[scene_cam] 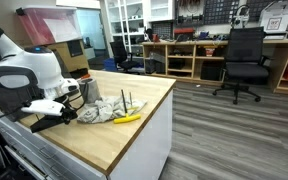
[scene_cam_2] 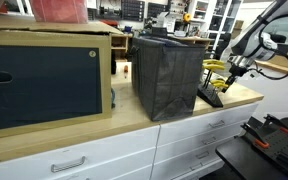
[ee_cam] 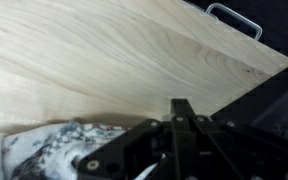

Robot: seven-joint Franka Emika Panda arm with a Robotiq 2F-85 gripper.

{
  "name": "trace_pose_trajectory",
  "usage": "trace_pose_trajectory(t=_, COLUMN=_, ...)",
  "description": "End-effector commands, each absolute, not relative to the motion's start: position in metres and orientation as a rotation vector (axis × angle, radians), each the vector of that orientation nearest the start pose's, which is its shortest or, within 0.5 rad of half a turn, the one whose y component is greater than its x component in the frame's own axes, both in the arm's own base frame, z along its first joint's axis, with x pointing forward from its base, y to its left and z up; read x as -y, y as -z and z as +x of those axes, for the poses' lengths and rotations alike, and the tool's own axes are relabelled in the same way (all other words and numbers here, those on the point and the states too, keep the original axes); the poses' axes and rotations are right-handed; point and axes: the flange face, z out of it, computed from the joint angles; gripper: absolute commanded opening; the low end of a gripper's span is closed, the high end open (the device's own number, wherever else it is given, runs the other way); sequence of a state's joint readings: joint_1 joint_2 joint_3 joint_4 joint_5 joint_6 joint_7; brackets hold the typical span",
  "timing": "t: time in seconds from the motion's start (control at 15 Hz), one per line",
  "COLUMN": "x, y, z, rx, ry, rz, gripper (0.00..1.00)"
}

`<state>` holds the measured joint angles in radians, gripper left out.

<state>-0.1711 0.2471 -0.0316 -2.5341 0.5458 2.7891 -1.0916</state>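
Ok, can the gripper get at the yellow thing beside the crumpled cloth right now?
Probably yes: the yellow thing lies uncovered on the countertop by the cloth, with nothing on top of it, though the gripper is shut.

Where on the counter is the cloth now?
In an exterior view the cloth lies on the wooden counter, close to the gripper, beside a yellow item.

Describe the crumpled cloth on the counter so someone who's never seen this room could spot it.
Find the long light wooden countertop. At the end where the robot's pincer is, a soft heap lies on the wood. That is the crumpled cloth, mottled white and grey, unlike the slim bright yellow object beside it.
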Motion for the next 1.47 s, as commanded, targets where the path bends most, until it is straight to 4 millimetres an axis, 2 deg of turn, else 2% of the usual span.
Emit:
trace_pose_trajectory(t=0.0, x=0.097, y=-0.176, z=0.456, rx=0.529, ry=0.229, rz=-2.958, gripper=0.0)
trace_pose_trajectory(t=0.47, x=0.065, y=-0.19, z=0.485, rx=0.558, ry=0.336, rz=-2.929, gripper=0.0)
trace_pose_trajectory(t=0.8, x=0.066, y=-0.186, z=0.487, rx=0.581, ry=0.334, rz=-2.924, gripper=0.0)
trace_pose_trajectory(t=0.93, x=0.071, y=-0.185, z=0.48, rx=0.588, ry=0.297, rz=-2.926, gripper=0.0)
trace_pose_trajectory(t=1.13, x=0.086, y=-0.187, z=0.459, rx=0.621, ry=0.206, rz=-2.945, gripper=0.0)
trace_pose_trajectory(t=1.4, x=0.114, y=-0.211, z=0.427, rx=0.742, ry=0.11, rz=-2.986, gripper=0.0)
